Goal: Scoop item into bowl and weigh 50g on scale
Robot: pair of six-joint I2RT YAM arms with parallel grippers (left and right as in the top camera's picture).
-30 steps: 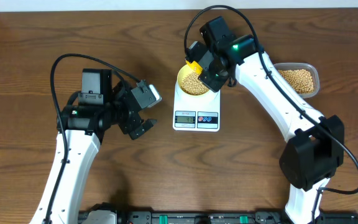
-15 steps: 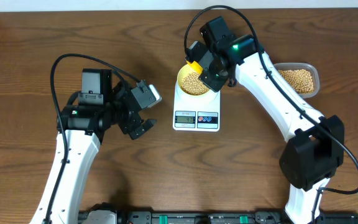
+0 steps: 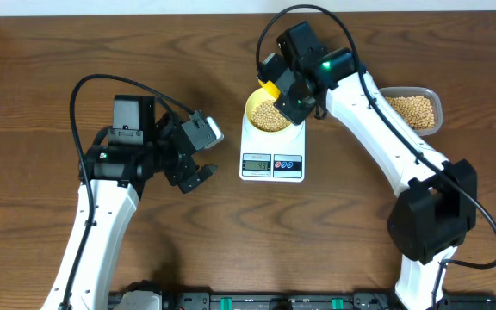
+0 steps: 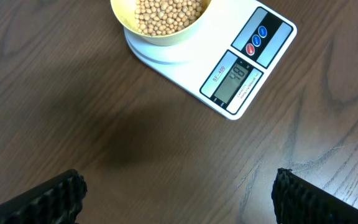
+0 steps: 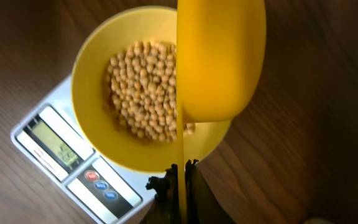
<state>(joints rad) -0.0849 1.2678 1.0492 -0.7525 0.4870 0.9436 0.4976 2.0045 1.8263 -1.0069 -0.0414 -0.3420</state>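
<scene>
Even, diffuse light; overhead view sharp.
Soft shadow on table (image 4: 123, 149) in left wrist view; right wrist view dimmer, corners dark, scoop (image 5: 219, 56) slightly soft.

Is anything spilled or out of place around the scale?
Nothing stands out. The beans lie inside the bowl, which sits on the scale; no loose beans show on the table.

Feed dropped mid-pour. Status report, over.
Left hand open, idle beside white digital scale. Right hand shut on bright yellow plastic scoop, held over pale yellow round bowl of tan beans on scale. Nothing blocking.
</scene>
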